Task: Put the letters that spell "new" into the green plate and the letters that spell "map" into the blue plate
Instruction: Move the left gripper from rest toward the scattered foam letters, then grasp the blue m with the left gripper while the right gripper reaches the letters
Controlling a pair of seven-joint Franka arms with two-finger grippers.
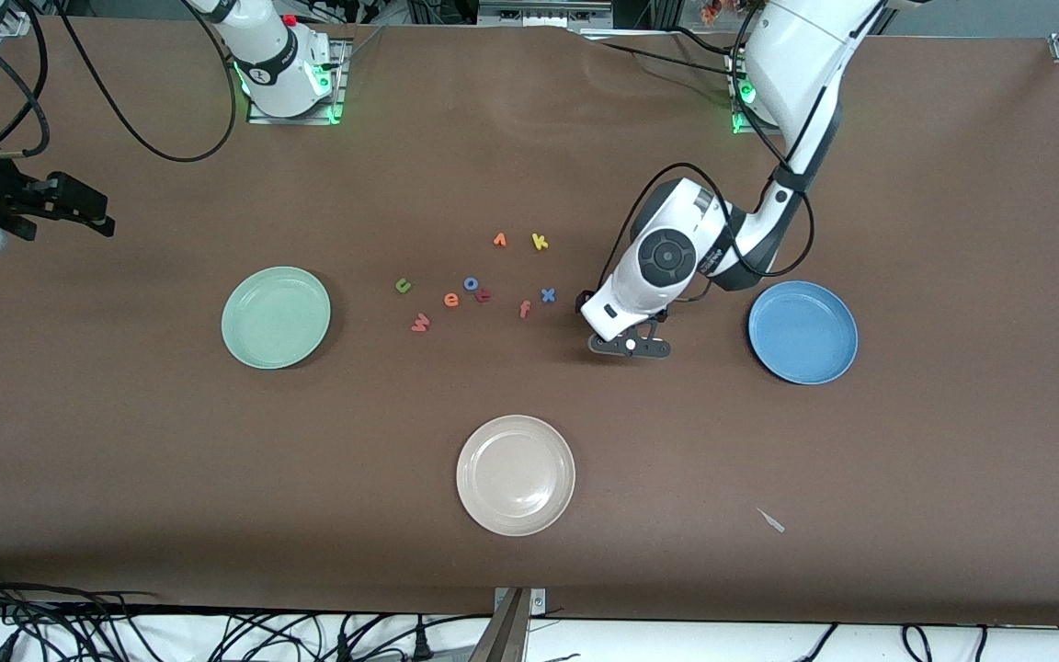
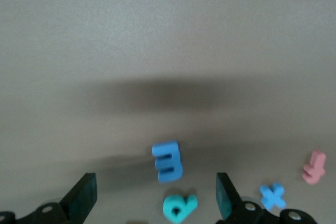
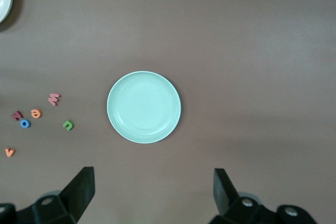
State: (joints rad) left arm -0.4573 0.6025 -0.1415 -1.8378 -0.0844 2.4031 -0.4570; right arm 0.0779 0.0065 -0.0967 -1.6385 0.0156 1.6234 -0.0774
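The olive n point(image 1: 403, 286), orange e point(image 1: 451, 300) and pinkish w point(image 1: 420, 323) lie mid-table, between the green plate point(image 1: 276, 317) and the left arm's hand. My left gripper point(image 1: 629, 345) hangs low over the table beside the blue plate point(image 1: 802, 331). In its wrist view it is open point(image 2: 155, 203), and the blue m point(image 2: 168, 161) and teal p point(image 2: 180, 207) lie on the table between its fingers, untouched. The a is hidden. My right gripper point(image 1: 79, 207) waits open point(image 3: 153, 195) high at the right arm's end, looking down on the green plate point(image 3: 144, 107).
A cream plate point(image 1: 516, 474) sits nearer the front camera. Other letters lie in the cluster: blue o point(image 1: 472, 283), a dark red one point(image 1: 483, 295), pink f point(image 1: 524, 309), blue x point(image 1: 548, 295), yellow k point(image 1: 540, 242), another orange one point(image 1: 499, 240).
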